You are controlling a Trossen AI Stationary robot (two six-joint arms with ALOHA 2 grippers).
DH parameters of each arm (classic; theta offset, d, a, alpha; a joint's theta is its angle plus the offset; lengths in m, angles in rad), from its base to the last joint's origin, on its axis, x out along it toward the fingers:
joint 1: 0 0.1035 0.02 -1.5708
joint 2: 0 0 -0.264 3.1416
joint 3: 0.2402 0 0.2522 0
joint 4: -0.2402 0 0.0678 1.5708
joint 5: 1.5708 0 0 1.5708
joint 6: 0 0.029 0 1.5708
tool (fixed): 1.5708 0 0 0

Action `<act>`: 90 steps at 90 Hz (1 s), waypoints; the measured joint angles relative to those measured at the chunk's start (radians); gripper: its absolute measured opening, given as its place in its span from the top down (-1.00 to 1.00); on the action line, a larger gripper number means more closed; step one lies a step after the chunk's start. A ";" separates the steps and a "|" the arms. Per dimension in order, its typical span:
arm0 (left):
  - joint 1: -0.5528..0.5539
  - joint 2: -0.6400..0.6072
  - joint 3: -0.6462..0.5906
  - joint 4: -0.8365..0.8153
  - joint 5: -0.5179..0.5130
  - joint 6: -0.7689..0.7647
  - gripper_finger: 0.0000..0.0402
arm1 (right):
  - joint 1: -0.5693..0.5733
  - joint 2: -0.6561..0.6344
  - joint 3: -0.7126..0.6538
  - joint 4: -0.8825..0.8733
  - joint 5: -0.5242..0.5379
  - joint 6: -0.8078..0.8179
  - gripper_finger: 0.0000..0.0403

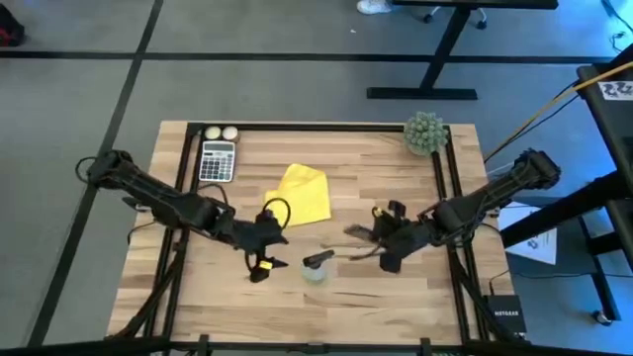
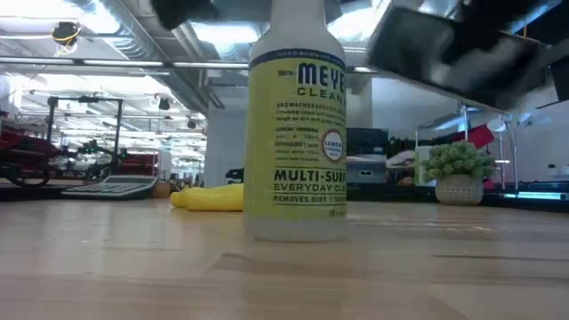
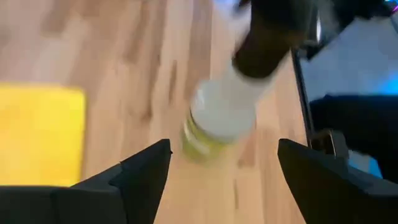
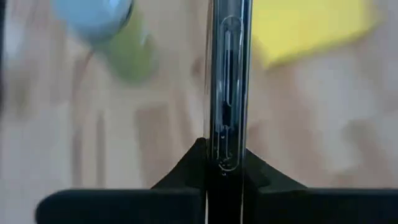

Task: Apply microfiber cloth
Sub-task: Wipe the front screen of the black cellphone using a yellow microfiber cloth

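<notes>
Microfiber cloth (image 1: 305, 193): bright yellow, lying loosely folded on the table, centre of the high view, slightly above the middle; not held.
Phone (image 4: 227, 87): black, clamped edge-on between the closed fingers of the right gripper (image 1: 381, 235), right of centre in the high view, clear of the cloth.
Left gripper (image 1: 262, 247): fingers spread wide and empty, just below the cloth's lower-left corner, the spray bottle ahead of it.
Spray bottle (image 2: 298, 124): yellow multi-surface cleaner, upright, lower centre of the high view, between the two grippers.
Step in hand, judged: the open left gripper goes for the spray bottle.
Doing it well: close the fingers evenly round the bottle so it is not toppled; keep the phone steady and its face reachable.
Table (image 1: 396, 297): light wooden planks, dark frame rails at the sides.
Also on it: calculator (image 1: 218, 161) and two pale balls (image 1: 222, 133), upper left; small green potted plant (image 1: 425, 133), upper right.
Room: grey carpet, desk legs above; workshop benches and ceiling lights in the low view.
</notes>
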 joint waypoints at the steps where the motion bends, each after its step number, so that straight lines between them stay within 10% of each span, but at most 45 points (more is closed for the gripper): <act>1: -0.004 0.001 -0.002 0.001 -0.002 -0.007 -0.40 | 0.007 0.000 -0.010 0.015 -0.006 0.015 0.93; 39: -0.138 0.146 -0.135 0.400 -0.087 -0.138 -0.40 | 0.208 0.029 -0.283 0.481 -0.092 0.412 0.93; 90: -0.255 0.212 -0.134 0.314 -0.140 -0.394 -0.40 | -0.048 0.479 -0.105 0.887 -0.150 0.043 0.95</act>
